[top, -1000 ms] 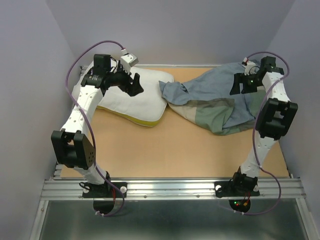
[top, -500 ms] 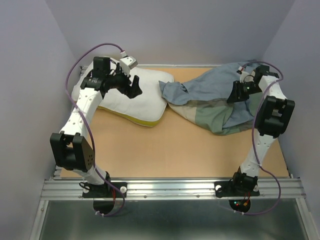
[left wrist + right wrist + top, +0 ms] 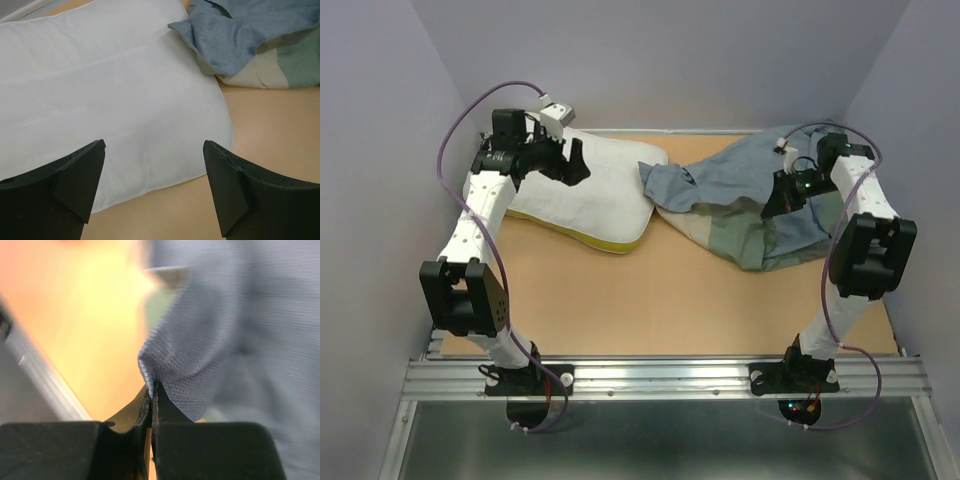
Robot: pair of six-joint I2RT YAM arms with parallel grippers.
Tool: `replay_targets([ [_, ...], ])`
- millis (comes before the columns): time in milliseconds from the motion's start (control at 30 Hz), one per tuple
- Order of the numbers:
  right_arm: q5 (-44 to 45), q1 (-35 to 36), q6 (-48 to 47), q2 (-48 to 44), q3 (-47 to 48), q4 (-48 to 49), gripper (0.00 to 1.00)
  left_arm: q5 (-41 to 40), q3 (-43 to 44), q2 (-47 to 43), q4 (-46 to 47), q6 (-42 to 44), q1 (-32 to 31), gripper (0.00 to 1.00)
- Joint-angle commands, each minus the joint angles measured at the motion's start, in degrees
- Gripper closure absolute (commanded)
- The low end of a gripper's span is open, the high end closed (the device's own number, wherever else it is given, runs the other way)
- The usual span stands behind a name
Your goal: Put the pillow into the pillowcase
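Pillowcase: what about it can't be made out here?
- Its opening: top view, crumpled folds of the pillowcase hide where the mouth lies.
- Layers pinched: right wrist view, the shut right pincer covers the fold's edge; cloth behind is blurred.
- Its right edge: top view, the right arm covers it.
- Left wrist view: the top and right edges cut it off.

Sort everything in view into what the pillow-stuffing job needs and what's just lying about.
Belongs to the job:
- pillow, with the open left end effector above it
- pillowcase, a fold of it pinched in the shut right end effector

Just there, only fixtures:
- table
- metal rail at the near edge
- walls
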Motion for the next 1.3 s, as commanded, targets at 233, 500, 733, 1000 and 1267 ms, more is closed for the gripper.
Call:
replay_targets([
  [233,-1.9,33.4,-4.9,-21.0,-30.9,0.5,0.98,-13.3,7.9,8.2,1.4,-5.7,4.0,0.10],
  [500,4.4,46.5,3.7,-24.8,-29.5,9.1,0.06,-23.8,8.6,14.0,1.3,-1.9,4.8,0.01],
  [733,8.8,41.8,9.7,-24.7,-22.1,13.3,0.05,-43.5,18.2,25.8,0.3,5.6,1.6,0.01],
  [1000,9.7,30.6,10.6,-20.3,-21.6,14.4,0.07,-52.1,18.7,35.6,-9.6,4.4,5.4,0.36],
  [1267,12.9,27.1,11.7,-16.0,-21.3,16.5,0.09,-42.3,-13.4,17.9,-9.0,-2.2,11.2,0.39],
])
